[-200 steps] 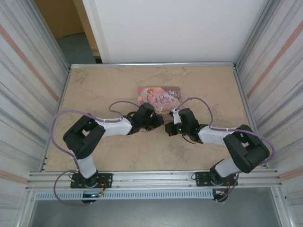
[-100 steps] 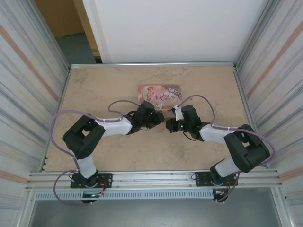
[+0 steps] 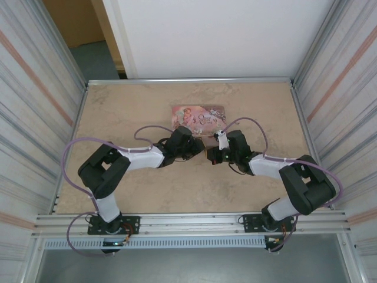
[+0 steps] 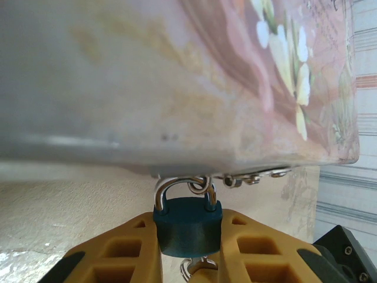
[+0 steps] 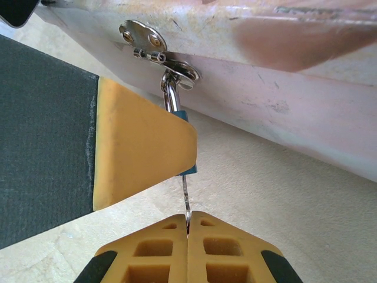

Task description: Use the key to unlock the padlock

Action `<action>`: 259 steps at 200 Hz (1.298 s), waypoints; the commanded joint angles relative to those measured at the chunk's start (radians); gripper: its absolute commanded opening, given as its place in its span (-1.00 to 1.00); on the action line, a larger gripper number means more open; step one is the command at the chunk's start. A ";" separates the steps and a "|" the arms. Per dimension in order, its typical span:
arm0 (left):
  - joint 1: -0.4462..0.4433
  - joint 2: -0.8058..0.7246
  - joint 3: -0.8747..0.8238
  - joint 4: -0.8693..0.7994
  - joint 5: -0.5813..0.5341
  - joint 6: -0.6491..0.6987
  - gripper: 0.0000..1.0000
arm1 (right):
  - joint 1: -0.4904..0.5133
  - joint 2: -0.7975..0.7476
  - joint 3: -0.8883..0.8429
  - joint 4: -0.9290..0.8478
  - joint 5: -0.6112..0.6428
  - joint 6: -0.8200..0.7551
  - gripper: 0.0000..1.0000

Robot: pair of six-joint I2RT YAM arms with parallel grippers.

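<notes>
Padlock (image 4: 187, 227) clamped in left end effector (image 4: 189, 239); right wrist view shows right end effector (image 5: 187, 223) pinching key (image 5: 185, 191).

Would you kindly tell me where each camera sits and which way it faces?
Top external: above and behind the robot, looking down at the table; left arm and right arm show, near the tin.
Left wrist: low, facing the tin's side; left gripper clamps the padlock.
Right wrist: low, facing the tin's latch; right gripper pinches the key.
Both wrists share padlock and tin.
</notes>
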 commanded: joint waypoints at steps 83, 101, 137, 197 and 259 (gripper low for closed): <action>-0.064 0.022 0.040 -0.127 0.117 -0.102 -1.00 | 0.032 -0.156 0.041 0.285 0.001 -0.058 -1.00; -0.064 0.025 0.047 -0.138 0.104 -0.105 -1.00 | 0.035 -0.160 0.069 0.195 0.028 -0.045 -1.00; -0.064 0.041 0.054 -0.119 0.100 -0.114 -1.00 | 0.071 -0.143 0.112 0.066 0.088 0.017 -1.00; -0.069 0.069 0.060 -0.103 0.130 -0.117 -1.00 | 0.078 -0.127 0.147 0.056 0.096 0.043 -1.00; -0.076 0.038 0.065 -0.122 0.153 -0.098 -1.00 | 0.033 -0.082 0.126 0.306 -0.005 0.031 -1.00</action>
